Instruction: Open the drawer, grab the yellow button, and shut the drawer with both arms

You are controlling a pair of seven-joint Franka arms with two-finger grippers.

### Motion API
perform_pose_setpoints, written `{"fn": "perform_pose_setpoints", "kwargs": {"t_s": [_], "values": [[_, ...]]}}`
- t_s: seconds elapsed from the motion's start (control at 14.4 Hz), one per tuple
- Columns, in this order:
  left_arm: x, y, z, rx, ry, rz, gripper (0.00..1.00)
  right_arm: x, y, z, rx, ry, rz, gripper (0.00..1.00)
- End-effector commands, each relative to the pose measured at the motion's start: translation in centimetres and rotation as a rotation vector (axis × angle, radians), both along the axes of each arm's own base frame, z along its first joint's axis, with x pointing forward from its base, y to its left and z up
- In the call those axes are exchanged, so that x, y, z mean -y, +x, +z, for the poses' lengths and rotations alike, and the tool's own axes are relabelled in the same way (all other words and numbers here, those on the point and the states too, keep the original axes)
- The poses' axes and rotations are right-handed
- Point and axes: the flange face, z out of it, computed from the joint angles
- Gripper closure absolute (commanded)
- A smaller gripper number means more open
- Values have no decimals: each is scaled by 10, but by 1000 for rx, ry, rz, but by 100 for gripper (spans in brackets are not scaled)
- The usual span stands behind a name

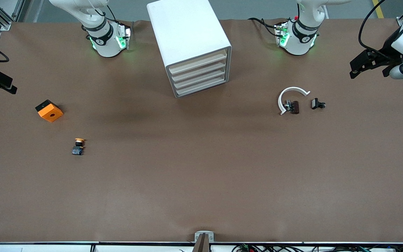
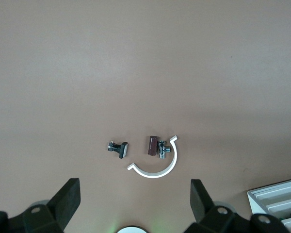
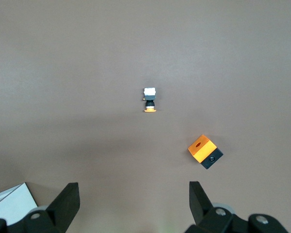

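Observation:
The white cabinet point(image 1: 191, 35) stands between the two arm bases with all its drawers shut. The drawer point(image 1: 198, 63) is the uppermost one, showing its cream front strip. The button point(image 1: 78, 146), orange cap on a dark body, lies on the bare table toward the right arm's end, nearer the front camera than the cabinet. It also shows in the right wrist view, button point(image 3: 149, 100). My right gripper point(image 3: 134, 204) hangs high over the table, open and empty. My left gripper point(image 2: 135, 204) is also high, open and empty, over the table near the left arm's base, and shows at the frame edge as left gripper point(image 1: 369, 70).
An orange square block point(image 1: 49, 110) with a hole lies near the button, farther from the front camera. Toward the left arm's end lie a white curved strip point(image 1: 290, 94), a dark brown part point(image 1: 294, 107) and a small black part point(image 1: 317, 104). A cabinet corner point(image 2: 281, 199) shows too.

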Motion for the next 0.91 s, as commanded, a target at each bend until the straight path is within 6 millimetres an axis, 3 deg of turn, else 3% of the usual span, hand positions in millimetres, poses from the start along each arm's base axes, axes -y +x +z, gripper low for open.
{"fn": "perform_pose_setpoints", "kwargs": {"t_s": [0.0,0.35,0.84], "values": [[-4,2,-2,20,15,-5,0,-5,-23,15,7,19,3,0],[-5,5,1,28,39,-13,0,6,-38,31,18,23,-20,0],[-11,10,-1,21,34,-67,0,2,-48,29,10,48,-24,0]]}}
